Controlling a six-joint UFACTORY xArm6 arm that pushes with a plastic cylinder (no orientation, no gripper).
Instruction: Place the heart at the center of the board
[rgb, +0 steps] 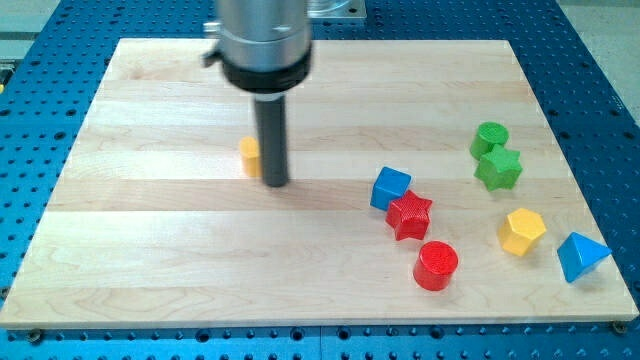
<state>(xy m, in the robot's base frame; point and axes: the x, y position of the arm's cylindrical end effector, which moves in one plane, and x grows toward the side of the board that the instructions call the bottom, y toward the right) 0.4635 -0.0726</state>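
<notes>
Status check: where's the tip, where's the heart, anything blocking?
My tip down on board, touching right side of yellow block; shape mostly hidden by rod. Sits left of board centre. Other blocks clustered far right, none in the path.

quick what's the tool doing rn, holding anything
No gripper here: the tool is a bare rod and grasps nothing.
My tip sits on the board, right beside a small yellow block on the view's left of it, partly hidden behind the rod; contact cannot be told.

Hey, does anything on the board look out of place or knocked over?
Nothing stands out. All blocks sit flat on the board. The yellow block is partly hidden behind the rod, with my tip right beside it, toward the view's right.
</notes>
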